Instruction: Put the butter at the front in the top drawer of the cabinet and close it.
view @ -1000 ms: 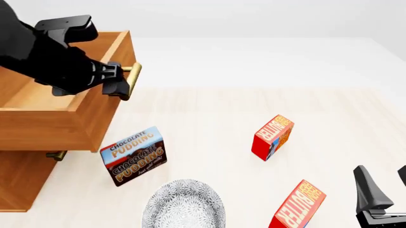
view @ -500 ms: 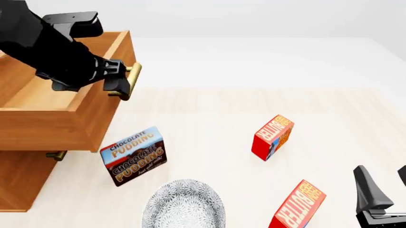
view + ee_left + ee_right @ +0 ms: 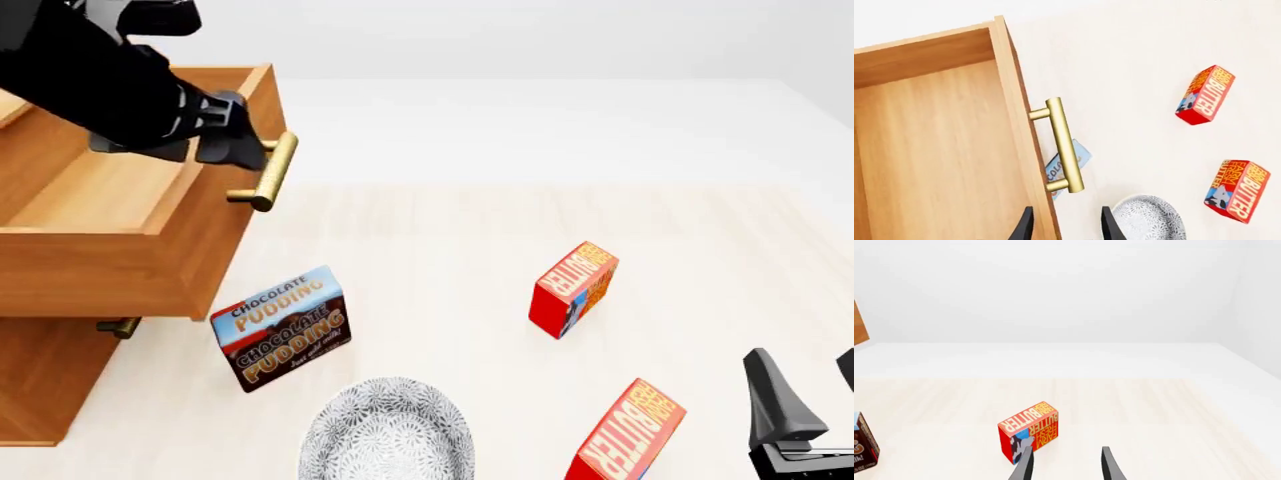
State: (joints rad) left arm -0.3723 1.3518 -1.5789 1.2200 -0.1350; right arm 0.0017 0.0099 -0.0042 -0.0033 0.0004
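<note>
The front butter stands tilted near the table's near edge, a red carton with an orange face. My right gripper is open just to its right and holds nothing. The cabinet stands at the left with its top drawer pulled out; no carton shows inside it. My left gripper is open, just above and behind the drawer's brass handle, apart from it.
A second butter carton stands farther back, mid-table. The chocolate pudding box sits under the drawer's front corner. A patterned grey bowl lies at the near edge. The lower drawer's handle peeks out below.
My left gripper has come off the brass handle and risen up and back over the drawer's front. The drawer, the cartons and the right arm have not moved.
</note>
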